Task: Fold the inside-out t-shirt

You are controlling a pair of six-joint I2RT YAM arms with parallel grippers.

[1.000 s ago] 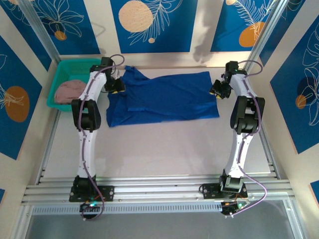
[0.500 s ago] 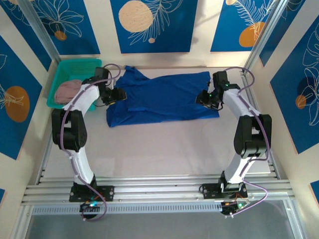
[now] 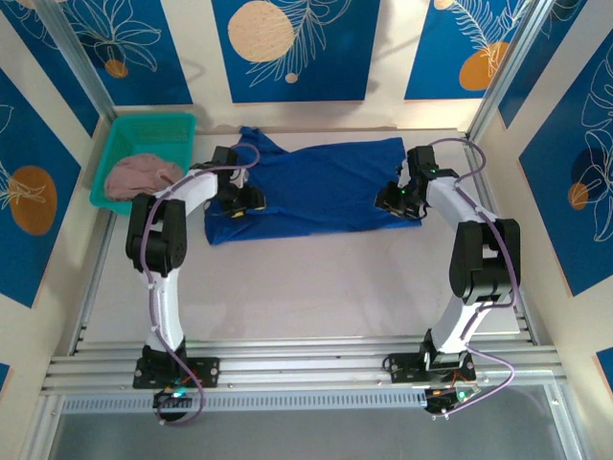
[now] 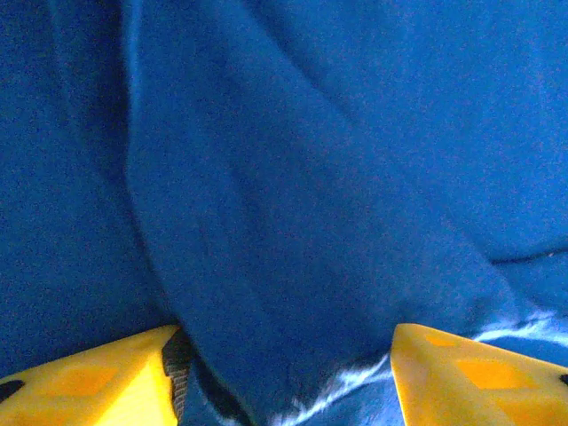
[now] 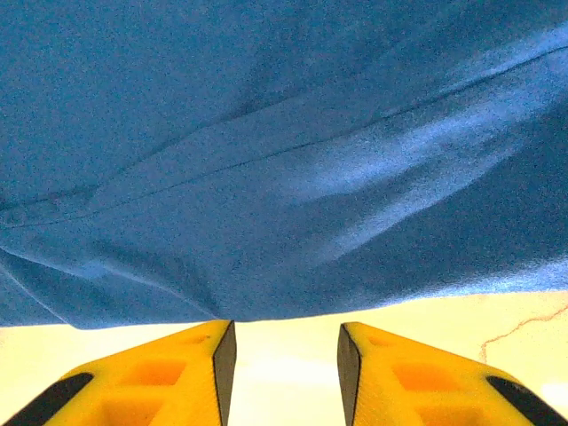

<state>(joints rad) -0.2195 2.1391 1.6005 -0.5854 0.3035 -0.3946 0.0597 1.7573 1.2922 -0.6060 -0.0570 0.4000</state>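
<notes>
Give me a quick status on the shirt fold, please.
Left gripper open, low over royal-blue cotton t-shirt. Right gripper open at its right edge, holding nothing. Dusty-pink garment in green plastic basket, apart from shirt.

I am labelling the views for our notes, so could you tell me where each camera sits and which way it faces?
Top external: above and behind the bases, looking down on the table; both arms show, left fingers and right fingers at the t-shirt.
Left wrist: on that wrist, close over blue cloth; its yellow fingers at the bottom.
Right wrist: on that wrist, facing the shirt's edge and bare table; its yellow fingers.
Shared: all three see the t-shirt.
</notes>
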